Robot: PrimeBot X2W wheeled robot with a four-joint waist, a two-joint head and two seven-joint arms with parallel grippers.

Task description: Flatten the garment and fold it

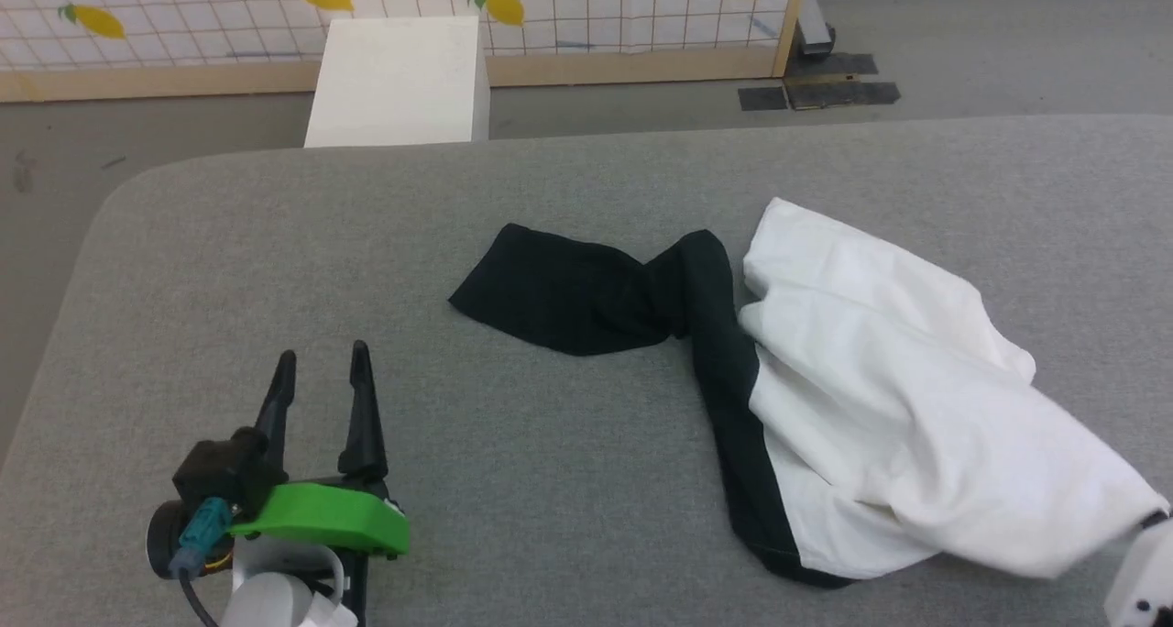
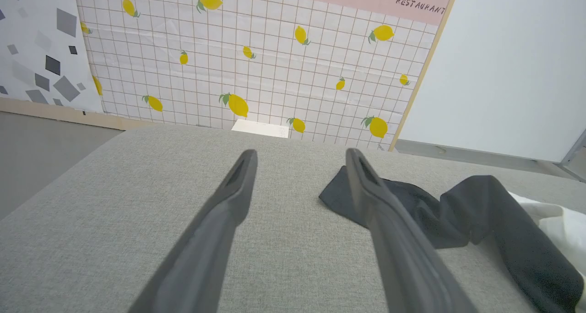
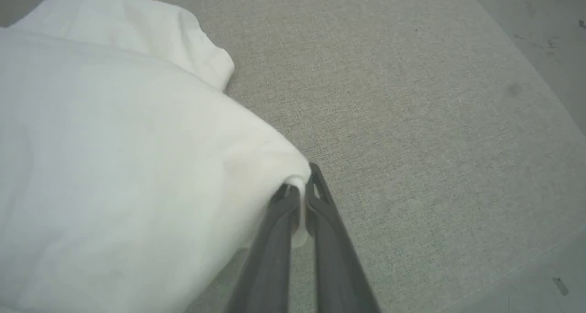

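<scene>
1. My right pincer (image 3: 300, 190) is clenched on a small fold of white cloth at the edge of the shirt (image 1: 880, 379). The bite sits close to the fingertips. I judge it thin, so a sharp tug could pull the cloth free.
2. The shirt lies bunched on the right half of the table (image 1: 458, 517), white body heaped up, with one black sleeve (image 1: 568, 297) twisted and trailing toward the middle. I can't tell where the other sleeve is; it may be trapped under the heap. If so, spreading the body could leave it folded inside.
3. My left pincer (image 1: 321, 361) is released, fingers spread, hovering over bare table well apart from the body, with the sleeve's end just ahead of it. With only one hold, a pull would likely swing or drag the whole shirt instead of flattening it.
4. The corner I hold is well short of the table's right edge. Drawing too far that way could spill cloth over the side.
5. The twist in the sleeve could tighten under tension and lock in a crease.
</scene>
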